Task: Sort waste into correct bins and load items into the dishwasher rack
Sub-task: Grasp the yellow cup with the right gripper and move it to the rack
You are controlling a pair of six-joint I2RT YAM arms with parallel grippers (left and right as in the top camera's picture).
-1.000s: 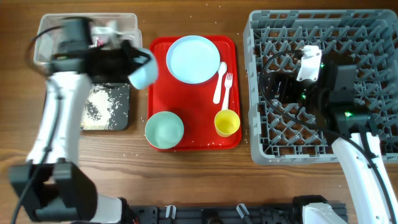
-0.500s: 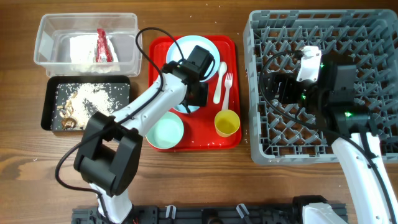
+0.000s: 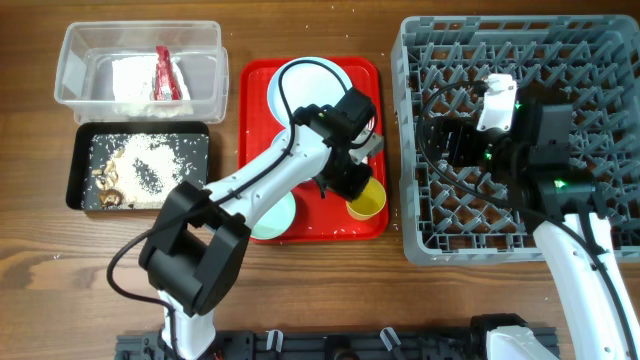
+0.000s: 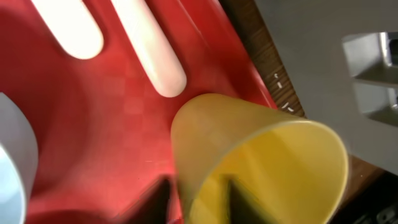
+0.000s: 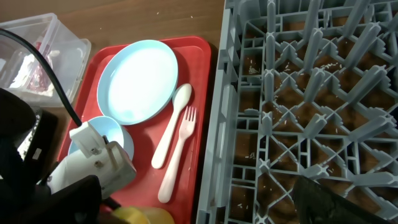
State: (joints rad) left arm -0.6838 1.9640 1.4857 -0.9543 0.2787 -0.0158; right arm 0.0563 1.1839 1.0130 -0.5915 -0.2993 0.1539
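Note:
My left gripper (image 3: 356,186) is over the right front of the red tray. In the left wrist view the gripper (image 4: 199,200) is open with its fingers astride the near wall of the small yellow cup (image 4: 267,162), one outside and one inside. The cup (image 3: 368,200) stands upright. The pale blue plate (image 3: 305,80), white spoon (image 5: 171,127) and fork (image 5: 180,155) lie on the tray. One blue bowl (image 3: 278,218) sits at the tray's front left, another (image 5: 106,134) under my left wrist. My right gripper (image 3: 446,140) is open and empty over the grey rack (image 3: 520,22).
The clear tub (image 3: 75,50) at the back left holds the white napkin and red wrapper (image 3: 165,75). The black tray (image 3: 82,150) in front of it holds brown scraps and rice. White grains are scattered on the wood around them. The red tray (image 3: 255,130) lies between the bins and the rack.
My left arm swung from the bins at the left, set a blue bowl on the red tray's middle, then moved right to the yellow cup. The right arm has not moved.

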